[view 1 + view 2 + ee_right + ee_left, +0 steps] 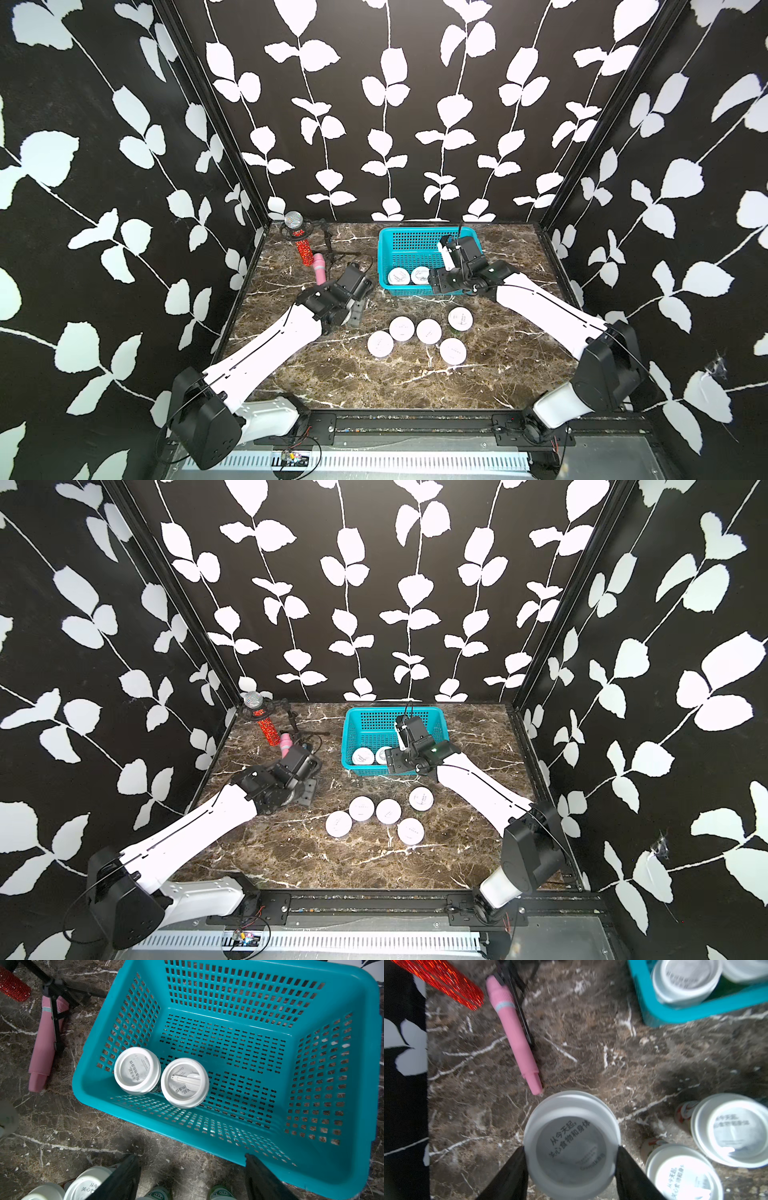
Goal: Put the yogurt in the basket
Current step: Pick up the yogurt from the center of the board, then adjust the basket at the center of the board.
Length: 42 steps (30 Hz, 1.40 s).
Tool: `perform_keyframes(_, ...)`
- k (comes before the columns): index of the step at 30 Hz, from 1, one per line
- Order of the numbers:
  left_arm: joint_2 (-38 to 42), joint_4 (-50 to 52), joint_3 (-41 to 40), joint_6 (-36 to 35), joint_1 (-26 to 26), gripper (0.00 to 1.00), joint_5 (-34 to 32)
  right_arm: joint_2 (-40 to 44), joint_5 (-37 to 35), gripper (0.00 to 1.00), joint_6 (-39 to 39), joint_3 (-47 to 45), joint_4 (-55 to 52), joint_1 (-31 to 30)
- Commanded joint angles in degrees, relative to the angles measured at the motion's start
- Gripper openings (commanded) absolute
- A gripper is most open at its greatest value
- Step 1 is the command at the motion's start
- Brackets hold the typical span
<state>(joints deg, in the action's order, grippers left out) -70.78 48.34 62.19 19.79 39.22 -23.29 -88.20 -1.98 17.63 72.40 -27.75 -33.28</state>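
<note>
My left gripper point(571, 1148) is shut on a yogurt cup point(571, 1142), its black fingers pressing both sides of the white lid. In both top views this gripper point(357, 311) is left of the basket and hides that cup. Two yogurt cups point(137, 1070) point(185, 1082) stand upright in the turquoise basket point(239, 991) at its near left corner. Several more cups point(429, 331) sit grouped on the marble in front of the basket point(415, 230). My right gripper point(191, 1156) hangs open and empty over the basket's front rim.
A pink slim bottle point(319, 268) lies left of the basket, beside a red glitter microphone point(303, 249) on a black tripod stand. Patterned walls close in the back and both sides of the marble table point(332, 374).
</note>
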Motion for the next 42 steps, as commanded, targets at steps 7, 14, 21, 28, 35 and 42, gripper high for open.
perform_keyframes(7,-4.69,-2.36,11.66,-7.14,0.11,0.59,-2.70,7.09,-0.88,0.80,1.29,-6.66,1.61,4.84)
perform_keyframes(14,-10.89,-5.47,20.95,-9.50,0.11,0.59,5.13,11.08,0.48,0.80,1.43,-11.20,1.57,9.64)
perform_keyframes(21,-18.87,-5.95,31.56,-11.15,0.59,0.58,10.61,14.72,1.51,0.80,1.27,-15.53,1.27,14.70)
perform_keyframes(28,-28.65,-5.33,43.39,-12.47,4.50,0.58,15.04,15.92,6.83,0.78,1.71,-18.68,4.03,20.78)
perform_keyframes(35,-35.31,-4.96,50.82,-12.23,5.08,0.58,17.96,10.35,15.95,0.72,0.31,-15.19,7.55,28.01)
perform_keyframes(42,-38.60,-4.63,54.16,-12.05,5.10,0.59,19.34,-0.86,20.15,0.62,-2.40,-5.96,7.20,32.06)
